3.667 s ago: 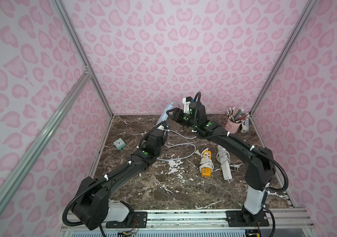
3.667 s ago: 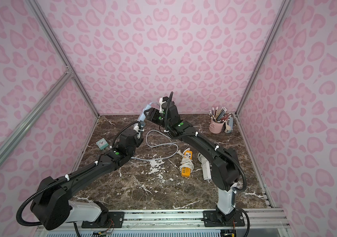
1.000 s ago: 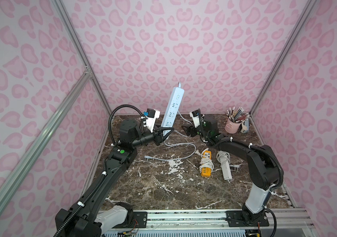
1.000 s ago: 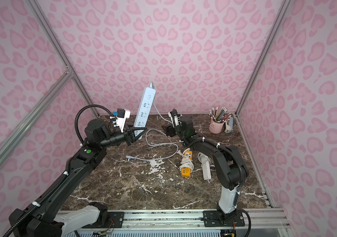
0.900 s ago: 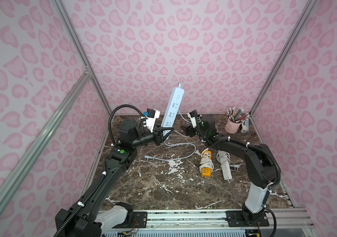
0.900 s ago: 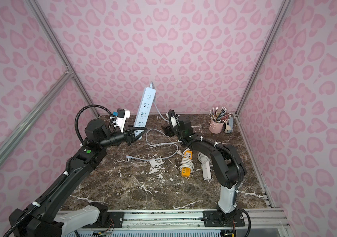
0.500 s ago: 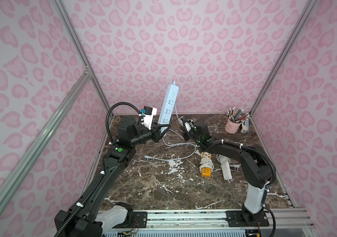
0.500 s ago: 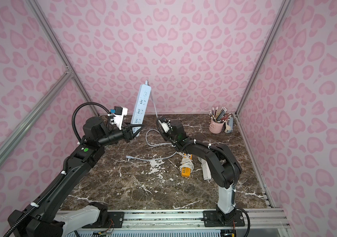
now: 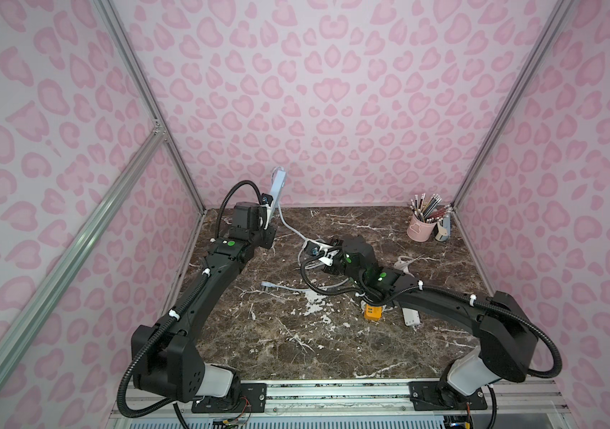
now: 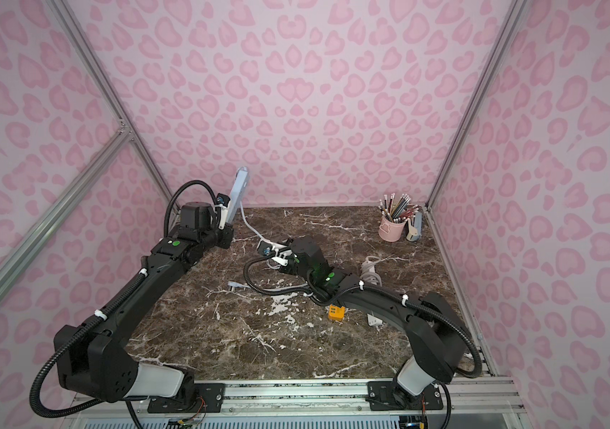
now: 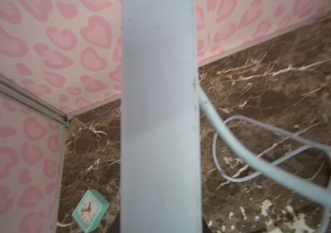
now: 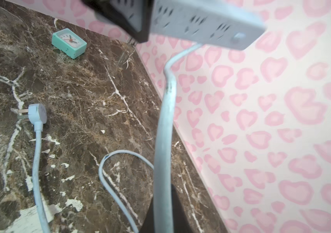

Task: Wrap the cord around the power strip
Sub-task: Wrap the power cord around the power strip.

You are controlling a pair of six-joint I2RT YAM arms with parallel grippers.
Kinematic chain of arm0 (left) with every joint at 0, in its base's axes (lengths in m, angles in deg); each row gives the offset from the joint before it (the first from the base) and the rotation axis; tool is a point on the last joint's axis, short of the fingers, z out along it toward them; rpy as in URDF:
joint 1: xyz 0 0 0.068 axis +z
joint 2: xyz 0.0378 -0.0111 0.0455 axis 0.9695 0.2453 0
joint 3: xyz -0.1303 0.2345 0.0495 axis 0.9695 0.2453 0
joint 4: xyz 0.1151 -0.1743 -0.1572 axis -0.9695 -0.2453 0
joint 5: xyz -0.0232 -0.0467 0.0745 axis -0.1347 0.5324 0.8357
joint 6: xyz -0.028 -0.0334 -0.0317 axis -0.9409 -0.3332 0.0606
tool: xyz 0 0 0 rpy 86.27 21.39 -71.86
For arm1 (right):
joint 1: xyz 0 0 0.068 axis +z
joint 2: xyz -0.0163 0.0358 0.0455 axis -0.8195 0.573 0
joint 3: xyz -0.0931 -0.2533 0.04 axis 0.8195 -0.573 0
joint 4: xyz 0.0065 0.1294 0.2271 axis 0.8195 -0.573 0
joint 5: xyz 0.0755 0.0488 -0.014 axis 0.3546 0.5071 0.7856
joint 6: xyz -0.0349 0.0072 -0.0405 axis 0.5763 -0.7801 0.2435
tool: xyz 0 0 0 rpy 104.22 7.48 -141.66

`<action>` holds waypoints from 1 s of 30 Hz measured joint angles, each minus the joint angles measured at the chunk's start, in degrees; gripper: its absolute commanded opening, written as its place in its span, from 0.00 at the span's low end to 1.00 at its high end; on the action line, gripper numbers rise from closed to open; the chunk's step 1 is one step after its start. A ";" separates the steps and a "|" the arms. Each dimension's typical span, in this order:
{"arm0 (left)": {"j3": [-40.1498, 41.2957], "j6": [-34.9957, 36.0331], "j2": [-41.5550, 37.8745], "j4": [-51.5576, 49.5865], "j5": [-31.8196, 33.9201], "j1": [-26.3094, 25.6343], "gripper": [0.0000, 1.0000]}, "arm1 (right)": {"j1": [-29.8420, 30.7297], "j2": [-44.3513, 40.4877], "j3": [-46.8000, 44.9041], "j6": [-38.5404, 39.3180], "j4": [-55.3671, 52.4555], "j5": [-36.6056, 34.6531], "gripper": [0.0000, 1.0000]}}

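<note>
White plastic power strip [image 9: 276, 187], rigid & prob. light, stood tilted above desk's [image 9: 296, 345] back-left corner, left gripper [image 9: 268, 219] clamped on its lower end. Cord [image 9: 288, 227], soft but springy, ran down to right gripper [image 9: 314, 252], closed on it mid-desk; best held near strip. Plug [image 9: 267, 285] lay loose. Walls tight back-left; open room front-centre.

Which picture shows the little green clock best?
The right wrist view: the clock sits whole and clear. The left wrist view shows it too, right at the frame's edge. In both top views the left arm hides it.
</note>
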 measured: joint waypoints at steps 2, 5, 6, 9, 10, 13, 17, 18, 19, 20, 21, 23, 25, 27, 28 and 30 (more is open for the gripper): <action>2.14 3.65 -1.07 -0.37 1.70 -1.14 0.03 | 0.02 -1.46 1.81 1.75 -1.66 1.14 0.00; 5.09 9.07 -3.34 0.07 2.51 -4.46 0.03 | -0.68 -2.16 6.08 3.67 -4.61 3.78 0.00; 6.03 10.86 -4.26 -0.04 1.77 -5.73 0.03 | -1.40 -1.92 8.00 4.07 -5.62 5.62 0.00; 7.85 14.45 -6.62 -0.44 -1.88 -8.28 0.03 | -4.76 -0.44 13.92 4.57 -8.81 8.66 0.00; 8.39 15.54 -7.63 -0.37 -3.50 -8.48 0.03 | -6.27 0.57 16.15 4.52 -9.64 10.10 0.00; 10.82 18.29 -11.80 -0.15 -8.98 -9.03 0.03 | -10.93 4.09 22.05 4.39 -13.29 14.29 0.00; 14.10 21.16 -16.94 -0.33 -15.89 -10.38 0.03 | -15.30 9.25 29.24 3.82 -19.23 19.32 0.00; 14.60 21.86 -17.75 -0.74 -17.46 -10.88 0.03 | -15.98 10.60 31.19 3.74 -20.65 20.76 0.00; 14.82 21.70 -18.29 -1.25 -18.18 -11.50 0.03 | -16.50 11.89 33.03 3.43 -22.38 22.45 0.00; 14.82 21.66 -18.58 -1.53 -18.32 -11.82 0.03 | -17.05 12.94 34.53 3.17 -24.30 24.11 0.00; 14.82 21.24 -18.95 -1.64 -18.64 -11.96 0.03 | -17.92 14.25 36.20 2.56 -25.79 26.18 0.00; 14.80 20.31 -19.96 -1.64 -19.61 -12.17 0.03 | -19.82 16.76 38.53 0.68 -28.11 31.74 0.00; 14.80 19.91 -21.75 -0.98 -21.77 -12.26 0.03 | -21.88 18.93 39.08 -1.88 -29.46 37.24 0.06; 14.80 19.78 -23.34 -0.31 -25.38 -11.76 0.03 | -23.43 20.13 37.99 -4.15 -29.53 42.27 0.10; 14.80 19.76 -23.76 0.35 -27.89 -11.17 0.03 | -24.15 20.20 36.72 -5.55 -29.00 44.70 0.15; 14.69 19.50 -23.76 0.87 -31.47 -10.19 0.03 | -25.03 19.87 33.64 -8.44 -26.38 48.65 0.20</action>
